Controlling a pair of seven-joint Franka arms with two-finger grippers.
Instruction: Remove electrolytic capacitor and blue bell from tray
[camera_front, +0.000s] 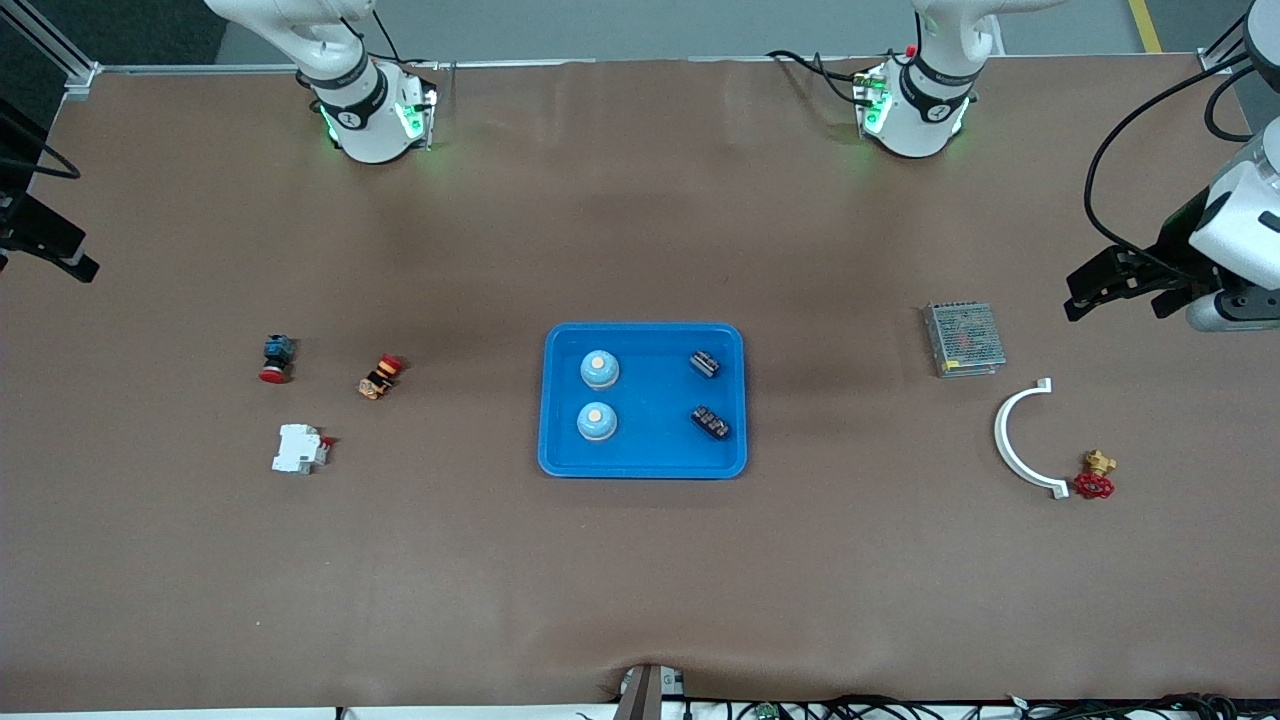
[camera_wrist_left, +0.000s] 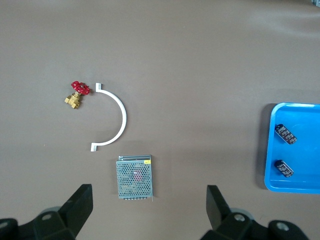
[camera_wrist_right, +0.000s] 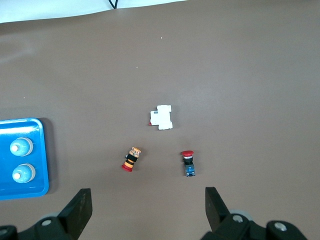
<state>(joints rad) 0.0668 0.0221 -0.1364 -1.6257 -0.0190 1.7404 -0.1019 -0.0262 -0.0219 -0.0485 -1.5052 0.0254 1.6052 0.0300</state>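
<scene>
A blue tray (camera_front: 650, 412) sits mid-table. In it are two blue dome bells (camera_front: 599, 369) (camera_front: 596, 422) toward the right arm's end and two black capacitors (camera_front: 704, 364) (camera_front: 711, 422) toward the left arm's end. My left gripper (camera_front: 1115, 290) is open and empty in the air at the left arm's end of the table; its own view (camera_wrist_left: 149, 212) shows the capacitors (camera_wrist_left: 286, 134) at the edge. My right gripper (camera_front: 50, 245) is open and empty at the right arm's end; its own view (camera_wrist_right: 147, 212) shows the bells (camera_wrist_right: 21, 147).
A mesh power supply (camera_front: 963, 339), a white arc bracket (camera_front: 1012, 440) and a red-handled brass valve (camera_front: 1095, 477) lie toward the left arm's end. A red and blue button (camera_front: 276, 358), an orange button (camera_front: 380, 376) and a white breaker (camera_front: 300, 449) lie toward the right arm's end.
</scene>
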